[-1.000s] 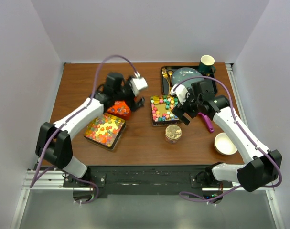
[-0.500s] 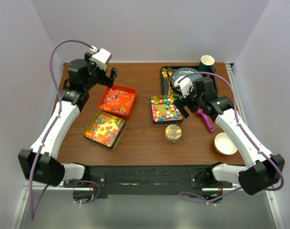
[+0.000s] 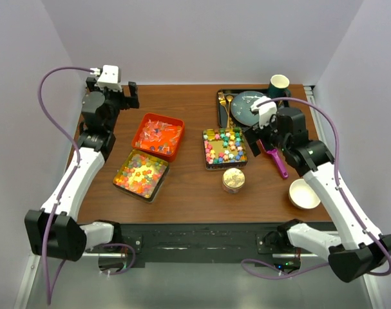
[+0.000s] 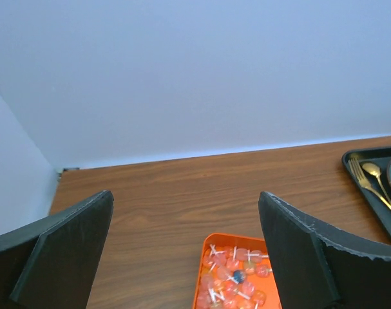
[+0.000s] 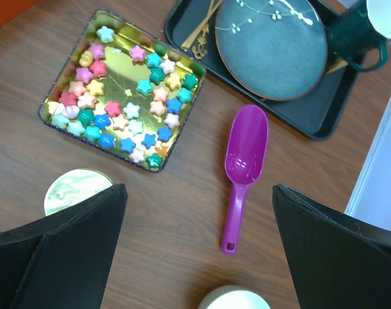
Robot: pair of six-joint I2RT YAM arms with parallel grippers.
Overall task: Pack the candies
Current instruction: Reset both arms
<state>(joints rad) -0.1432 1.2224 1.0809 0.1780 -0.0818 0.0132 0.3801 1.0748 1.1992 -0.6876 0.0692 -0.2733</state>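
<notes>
The left gripper (image 3: 121, 96) has been lifted off the orange tray (image 3: 158, 136) and drawn back to the far left corner, spread wide and empty. The right gripper (image 3: 259, 138), also wide and empty, has been raised above the scoop (image 5: 243, 165). Star candies (image 5: 127, 106) lie in the gold tin (image 5: 65, 102); nothing is being carried.

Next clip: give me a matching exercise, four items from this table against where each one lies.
Items:
1. purple scoop
2. orange tray
3. jar
4. plate

Places:
A. on the black tray
B. just near of the star-candy tin
C. bare wood, right of the star-candy tin
D. just beyond the tin of mixed orange-yellow candies

Pairs: 1-C, 2-D, 3-B, 4-A
</notes>
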